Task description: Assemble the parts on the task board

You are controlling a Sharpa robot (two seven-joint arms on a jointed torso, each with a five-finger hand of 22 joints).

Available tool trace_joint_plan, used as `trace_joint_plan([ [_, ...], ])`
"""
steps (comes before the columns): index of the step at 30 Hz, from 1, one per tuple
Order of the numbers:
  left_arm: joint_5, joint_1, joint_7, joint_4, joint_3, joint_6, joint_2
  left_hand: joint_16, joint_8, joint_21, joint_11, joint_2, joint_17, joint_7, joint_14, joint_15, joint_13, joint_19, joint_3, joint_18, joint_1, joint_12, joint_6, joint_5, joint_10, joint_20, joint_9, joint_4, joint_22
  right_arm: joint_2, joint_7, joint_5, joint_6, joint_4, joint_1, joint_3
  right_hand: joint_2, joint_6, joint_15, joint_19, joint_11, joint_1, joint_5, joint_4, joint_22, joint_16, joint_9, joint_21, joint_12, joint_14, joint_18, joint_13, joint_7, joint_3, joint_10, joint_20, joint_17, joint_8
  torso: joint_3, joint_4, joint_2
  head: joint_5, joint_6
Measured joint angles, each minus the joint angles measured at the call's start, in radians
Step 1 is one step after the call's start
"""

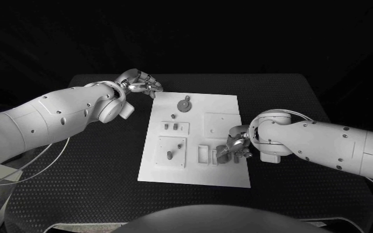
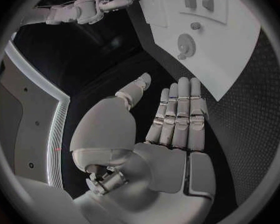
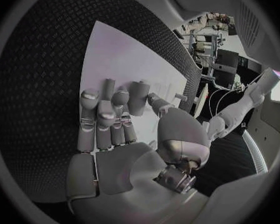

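the task board (image 1: 221, 136) lies flat in the middle of the black surface (image 1: 311, 190), with small grey parts (image 1: 170, 155) standing in its blocks. the right hand (image 1: 233, 148) is over the board's near right corner, its fingers (image 3: 109, 117) bent down above the white plate beside two slotted blocks (image 1: 209, 155); i cannot tell whether they hold anything. the left hand (image 1: 140, 84) is off the board's far left corner, fingers (image 2: 177, 114) straight, side by side and empty, just short of the plate's edge.
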Motion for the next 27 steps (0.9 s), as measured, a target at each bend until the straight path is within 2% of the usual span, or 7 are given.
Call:
trace_joint_plan([
  [7, 0.000, 0.000, 0.000, 0.000, 0.000, 0.000, 0.000, 0.000, 0.000, 0.000, 0.000, 0.000, 0.001, 0.000, 0.000, 0.000, 0.001, 0.000, 0.000, 0.000, 0.000, 0.000, 0.000, 0.000, 0.000, 0.000, 0.000, 0.000, 0.000, 0.007, 0.003, -0.002, -0.012, -0.003, 0.000, -0.001, 0.051, 0.002, 0.002, -0.004, 0.000, 0.003, 0.000, -0.108, 0.000, -0.011, 0.000, -0.004, 0.004, -0.001, 0.000, -0.006, 0.001, -0.011, 0.000, 0.004, 0.011, 0.000, -0.0005, -0.0006, 0.000, 0.002, 0.001],
  [12, 0.000, 0.000, 0.000, 0.000, 0.000, 0.000, 0.000, 0.000, 0.000, 0.000, 0.000, 0.000, 0.001, 0.000, 0.000, 0.000, 0.001, 0.000, 0.000, 0.000, 0.000, 0.000, 0.000, 0.000, 0.000, 0.000, 0.000, 0.000, 0.000, 0.009, 0.004, -0.004, -0.017, -0.004, -0.001, -0.002, 0.064, 0.004, 0.001, -0.002, 0.000, 0.015, 0.000, -0.179, 0.000, -0.017, 0.000, -0.008, 0.004, 0.000, 0.000, -0.010, 0.003, 0.009, 0.000, 0.006, 0.015, 0.000, -0.0006, -0.0004, 0.000, 0.003, 0.003],
  [18, 0.000, 0.000, 0.000, 0.000, 0.000, 0.000, -0.001, 0.000, 0.000, 0.000, 0.000, 0.000, 0.002, 0.000, 0.000, 0.000, 0.001, 0.000, 0.000, 0.000, 0.000, 0.000, 0.000, 0.000, 0.000, 0.000, 0.000, 0.000, 0.000, 0.012, 0.006, -0.004, -0.024, -0.007, -0.001, -0.002, 0.067, 0.004, 0.000, 0.004, 0.000, 0.019, 0.000, -0.230, 0.000, -0.023, 0.000, -0.011, 0.004, 0.004, 0.000, -0.014, 0.003, 0.027, 0.000, 0.011, 0.021, 0.000, -0.0010, 0.0000, 0.000, 0.005, 0.003],
  [22, 0.000, 0.000, 0.000, 0.000, 0.000, 0.000, -0.001, 0.000, 0.000, 0.000, 0.000, 0.000, 0.002, 0.000, 0.000, 0.000, 0.001, 0.000, 0.000, 0.000, 0.000, 0.000, 0.000, 0.000, 0.000, 0.000, 0.000, 0.000, 0.000, 0.013, 0.008, -0.004, -0.028, -0.010, -0.001, -0.002, 0.077, 0.008, 0.004, 0.005, 0.002, 0.010, -0.001, -0.258, 0.000, -0.024, 0.000, -0.012, 0.008, 0.007, 0.000, -0.017, 0.006, 0.041, 0.002, 0.013, 0.025, 0.000, -0.0010, 0.0000, 0.000, 0.005, 0.002],
  [24, 0.000, 0.000, 0.000, 0.001, 0.000, 0.000, -0.001, 0.000, 0.000, 0.000, 0.000, 0.000, 0.003, 0.000, 0.000, 0.000, 0.002, 0.000, 0.000, 0.000, 0.000, 0.000, 0.000, 0.000, 0.000, 0.000, 0.000, 0.000, 0.000, 0.013, 0.011, -0.003, -0.029, -0.011, -0.001, -0.002, 0.088, 0.009, 0.003, 0.005, 0.002, 0.011, -0.003, -0.272, 0.000, -0.027, 0.000, -0.012, 0.008, 0.008, 0.000, -0.018, 0.005, 0.047, 0.002, 0.013, 0.026, 0.000, -0.0012, 0.0000, 0.000, 0.005, 0.002],
  [27, 0.000, 0.000, 0.000, 0.001, 0.000, 0.000, -0.001, 0.000, 0.000, 0.000, 0.001, 0.000, 0.003, 0.001, 0.000, 0.000, 0.002, 0.000, 0.002, 0.000, 0.000, 0.000, 0.001, 0.000, -0.001, 0.000, 0.000, 0.002, 0.000, 0.011, 0.017, 0.001, -0.031, -0.012, -0.001, -0.002, 0.091, 0.010, 0.002, 0.009, 0.003, 0.014, -0.005, -0.287, 0.000, -0.027, 0.000, -0.012, 0.008, 0.010, 0.001, -0.019, 0.006, 0.062, 0.004, 0.016, 0.028, -0.016, -0.0012, -0.0005, 0.000, 0.005, 0.001],
])
